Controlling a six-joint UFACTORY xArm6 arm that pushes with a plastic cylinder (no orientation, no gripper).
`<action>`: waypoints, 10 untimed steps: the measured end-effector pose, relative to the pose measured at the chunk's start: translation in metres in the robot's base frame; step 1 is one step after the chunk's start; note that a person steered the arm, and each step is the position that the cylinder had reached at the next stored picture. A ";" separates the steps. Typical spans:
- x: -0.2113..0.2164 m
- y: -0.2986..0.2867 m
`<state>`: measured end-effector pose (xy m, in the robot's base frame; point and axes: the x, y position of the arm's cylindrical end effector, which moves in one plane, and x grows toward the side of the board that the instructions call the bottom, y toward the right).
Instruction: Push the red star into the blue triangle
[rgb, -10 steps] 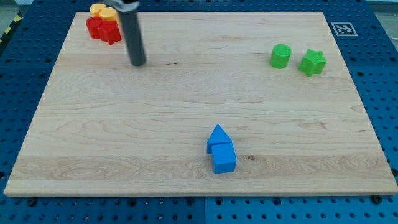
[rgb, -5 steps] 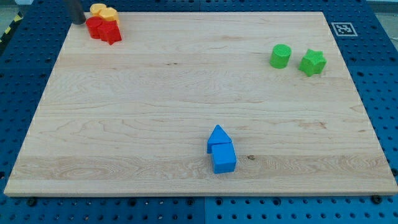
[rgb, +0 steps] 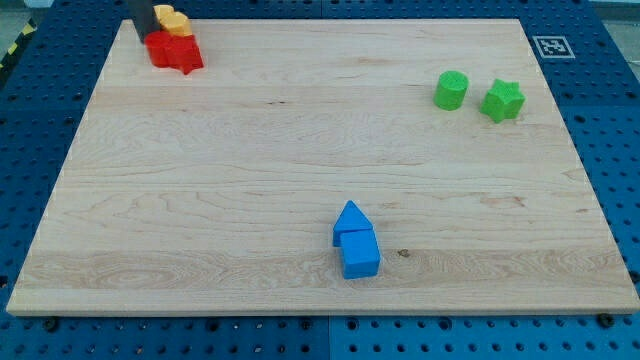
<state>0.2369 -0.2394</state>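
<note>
The red star lies at the view's top left of the wooden board, touching another red block on its left. Two yellow blocks sit just above them. My tip is at the top left edge of this cluster, against the red block. The blue triangle lies low in the middle of the board, touching a blue cube just below it. The red star is far from the blue triangle.
A green cylinder and a green star lie at the view's right, near the top. The wooden board rests on a blue pegboard. A marker tag sits at the board's top right corner.
My tip went from right of the red blocks to their top left. It now presses in, and the red blocks have shifted a little to the right.
</note>
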 end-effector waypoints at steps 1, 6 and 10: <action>0.006 0.001; 0.068 0.110; 0.192 0.190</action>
<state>0.4294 -0.0490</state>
